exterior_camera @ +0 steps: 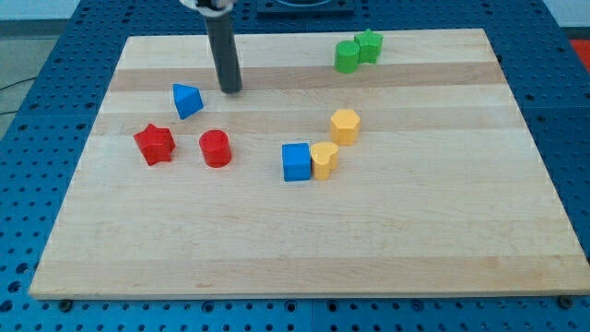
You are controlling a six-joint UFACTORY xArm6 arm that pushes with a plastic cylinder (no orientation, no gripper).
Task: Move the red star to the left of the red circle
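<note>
The red star [154, 144] lies on the wooden board at the view's left. The red circle [216, 148] stands just to its right, a small gap between them. My tip [230, 89] rests on the board above and slightly right of the red circle, right of the blue triangle [187, 100]. It touches no block.
A blue cube [296, 161] and a yellow block [324, 159] touch near the centre, with a yellow hexagon [345, 125] above them. Two green blocks [348, 56] [369, 45] sit together at the view's top. The board's edge [55, 242] meets a blue perforated table.
</note>
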